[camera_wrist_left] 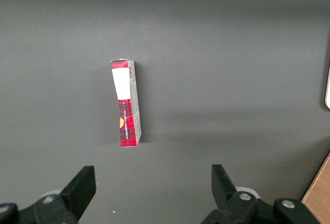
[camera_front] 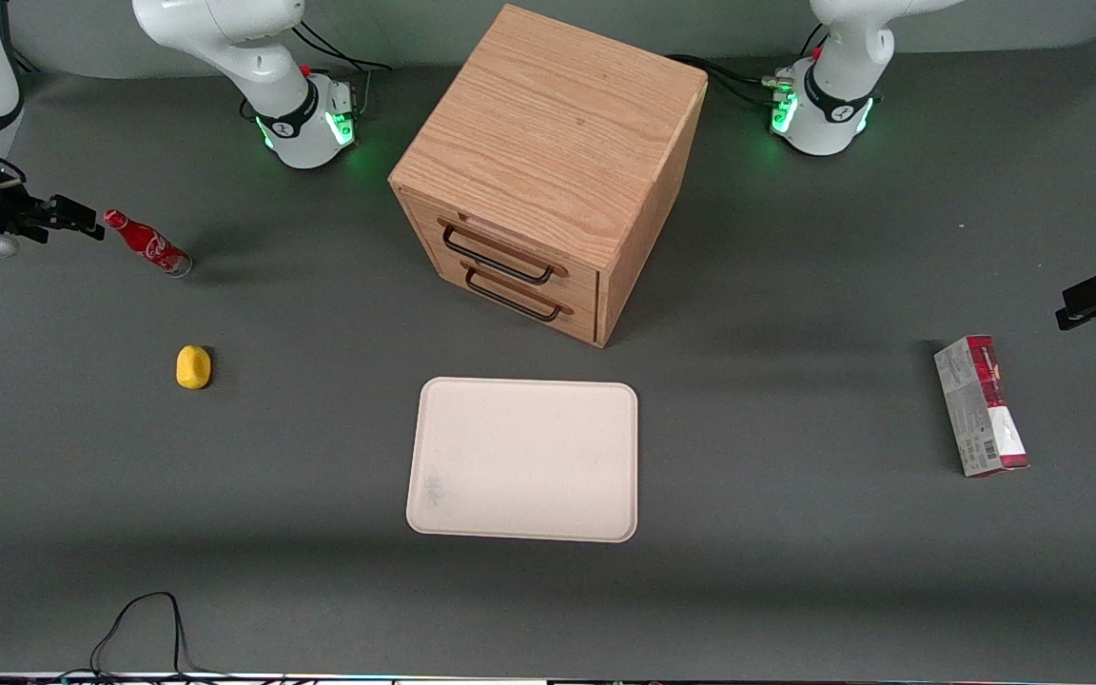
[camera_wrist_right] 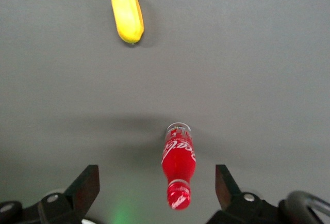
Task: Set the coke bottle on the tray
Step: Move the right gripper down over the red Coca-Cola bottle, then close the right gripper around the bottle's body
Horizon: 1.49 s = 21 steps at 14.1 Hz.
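The coke bottle is small, slim and red with white script and a red cap. It stands on the grey table toward the working arm's end. My right gripper hangs well above and beside the cap, open and empty. In the right wrist view the bottle shows between the two spread fingertips, nearer to one of them, with nothing touching it; the gripper's middle is over the table by the bottle. The cream tray lies flat and empty in front of the wooden drawer box.
A yellow lemon-like object lies nearer the front camera than the bottle; it also shows in the right wrist view. The wooden drawer box stands mid-table. A red-and-grey carton lies toward the parked arm's end. A black cable loops at the front edge.
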Motion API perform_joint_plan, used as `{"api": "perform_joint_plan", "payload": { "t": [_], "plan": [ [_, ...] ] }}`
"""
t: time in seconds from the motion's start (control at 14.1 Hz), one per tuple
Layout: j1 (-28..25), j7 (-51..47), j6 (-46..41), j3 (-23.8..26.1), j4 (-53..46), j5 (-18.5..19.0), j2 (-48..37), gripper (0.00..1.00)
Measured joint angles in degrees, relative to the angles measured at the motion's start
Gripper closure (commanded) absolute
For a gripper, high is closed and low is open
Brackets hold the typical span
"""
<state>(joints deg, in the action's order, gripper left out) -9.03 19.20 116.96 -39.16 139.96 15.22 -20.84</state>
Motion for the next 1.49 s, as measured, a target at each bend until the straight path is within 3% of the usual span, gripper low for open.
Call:
{"api": "perform_joint_plan", "payload": {
  "t": [0.21,0.64,1.2,1.27,1.35,1.49],
  "plan": [
    [0.0,0.2,4.9,-1.4,4.9,1.3,-0.8,0.01],
    [0.0,0.2,9.8,-7.3,9.8,8.9,-1.5,0.01],
    [0.0,0.2,10.2,-9.5,11.7,10.0,-1.8,0.02],
    [0.0,0.2,10.2,-9.8,11.9,10.2,-1.8,0.07],
    [0.0,0.2,10.2,-10.1,12.0,10.4,-1.8,0.2],
    [0.0,0.2,10.2,-10.4,12.2,10.6,-1.8,0.57]
  ]
}}
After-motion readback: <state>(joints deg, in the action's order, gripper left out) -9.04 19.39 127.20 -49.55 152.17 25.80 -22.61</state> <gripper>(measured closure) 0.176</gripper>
